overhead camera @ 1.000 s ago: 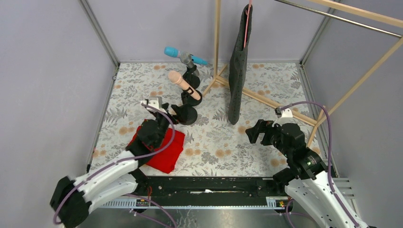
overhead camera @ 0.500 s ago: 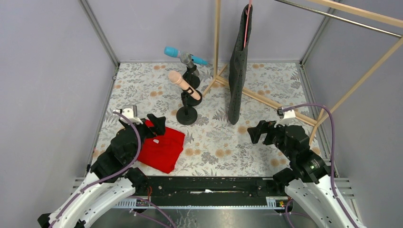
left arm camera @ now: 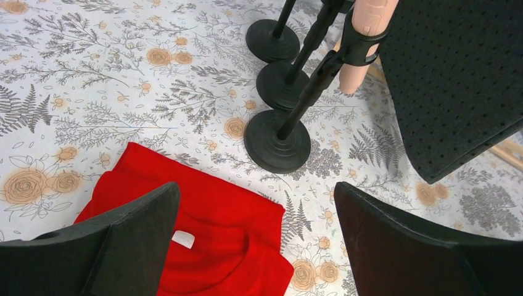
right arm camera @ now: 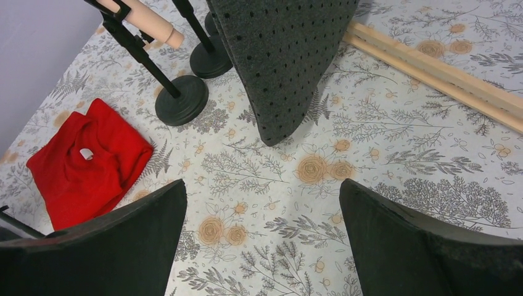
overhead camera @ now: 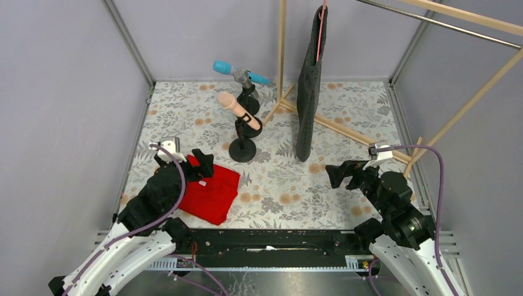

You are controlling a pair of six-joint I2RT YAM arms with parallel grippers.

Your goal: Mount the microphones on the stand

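Note:
A cyan-blue microphone [overhead camera: 223, 67] lies tilted in the clip of the back stand [overhead camera: 248, 92]. A peach-pink microphone [overhead camera: 237, 110] [left arm camera: 364, 43] [right arm camera: 148, 23] sits in the clip of the front black stand [overhead camera: 242, 150] [left arm camera: 277, 143] [right arm camera: 181, 100]. My left gripper [overhead camera: 185, 161] [left arm camera: 256, 197] hangs open over the red cloth, left of and nearer than the stands, holding nothing. My right gripper [overhead camera: 345, 175] [right arm camera: 262, 191] is open and empty above the floral table at the right, well apart from the stands.
A red cloth [overhead camera: 211, 194] [left arm camera: 203, 240] [right arm camera: 86, 161] lies on the floral table [overhead camera: 277, 185]. A black perforated cloth [overhead camera: 310, 86] [right arm camera: 284, 61] hangs from a wooden rack [overhead camera: 282, 55], whose base beams [right arm camera: 432, 68] run across the right. Grey walls enclose the table.
My left gripper has pulled back from the front stand toward the near left, over the red cloth. The right gripper has risen slightly. Both stayed open.

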